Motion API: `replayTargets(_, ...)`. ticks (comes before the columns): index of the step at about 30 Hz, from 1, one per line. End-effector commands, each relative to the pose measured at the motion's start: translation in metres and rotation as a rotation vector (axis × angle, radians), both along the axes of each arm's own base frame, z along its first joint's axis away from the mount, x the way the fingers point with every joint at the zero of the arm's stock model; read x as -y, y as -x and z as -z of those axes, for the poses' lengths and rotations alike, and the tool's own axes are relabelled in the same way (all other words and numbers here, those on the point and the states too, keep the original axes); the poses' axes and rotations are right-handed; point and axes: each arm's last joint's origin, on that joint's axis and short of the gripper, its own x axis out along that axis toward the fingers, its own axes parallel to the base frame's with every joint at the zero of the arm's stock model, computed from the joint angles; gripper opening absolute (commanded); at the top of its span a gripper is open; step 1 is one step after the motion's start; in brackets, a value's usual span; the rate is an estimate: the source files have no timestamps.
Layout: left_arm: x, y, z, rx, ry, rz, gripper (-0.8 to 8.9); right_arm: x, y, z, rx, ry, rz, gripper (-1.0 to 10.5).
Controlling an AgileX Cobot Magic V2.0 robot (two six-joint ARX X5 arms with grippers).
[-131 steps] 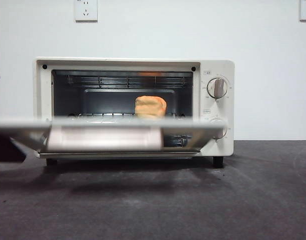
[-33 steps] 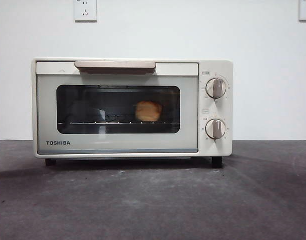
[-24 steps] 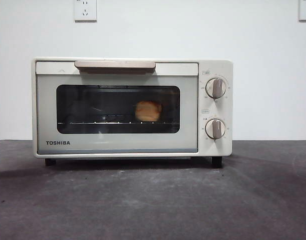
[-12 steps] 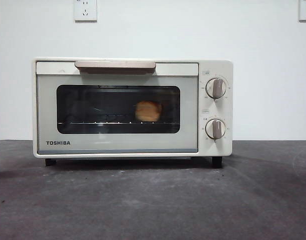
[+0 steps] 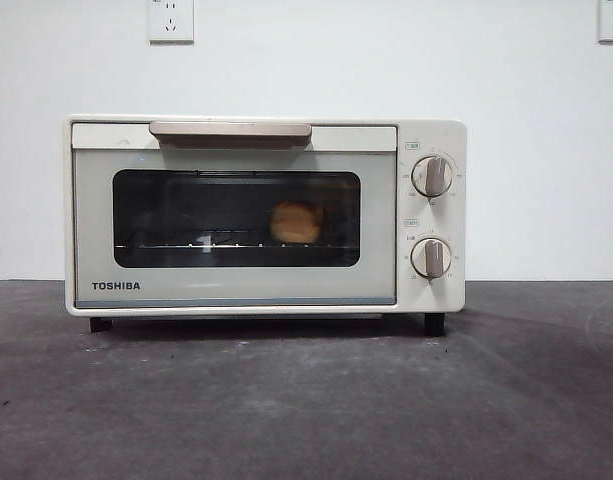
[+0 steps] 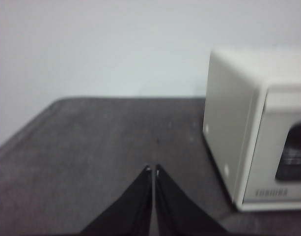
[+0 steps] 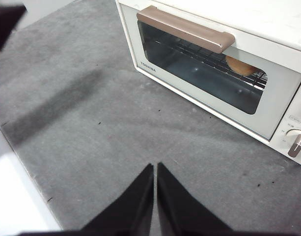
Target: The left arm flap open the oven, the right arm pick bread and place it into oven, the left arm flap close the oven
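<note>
Oven (image 5: 265,215) on dark table (image 5: 306,400), door shut, beige handle (image 5: 231,130) along top edge. Bread (image 5: 297,222) inside on wire rack, right of centre, dimmed by dark glass; from right wrist only sliver shows (image 7: 241,65), rest hidden by door frame. 2 knobs (image 5: 432,176) at oven's 3 o'clock side. Left gripper (image 6: 151,169) pressed closed, empty, over table off oven's left wall; view blurred, oven cut off. Right gripper (image 7: 155,166) closed, empty, over table before door.
</note>
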Motion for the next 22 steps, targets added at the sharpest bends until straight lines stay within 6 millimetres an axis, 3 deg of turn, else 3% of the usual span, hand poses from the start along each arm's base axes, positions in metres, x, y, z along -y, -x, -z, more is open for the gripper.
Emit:
replayTargets(1, -0.001, -0.001, 0.015, -0.014, -0.019, -0.009, 0.2, -0.002, 0.0, -0.002, 0.005, -0.009, -0.008, 0.1)
replayTargets(10, 0.0, -0.003, 0.047, -0.063, -0.02, -0.008, 0.2, -0.002, 0.0, -0.002, 0.005, -0.009, -0.008, 0.1)
replayTargets(22, 0.0, -0.002, 0.059, -0.134, -0.016, -0.006, 0.2, -0.002, 0.0, -0.002, 0.005, -0.009, -0.008, 0.1)
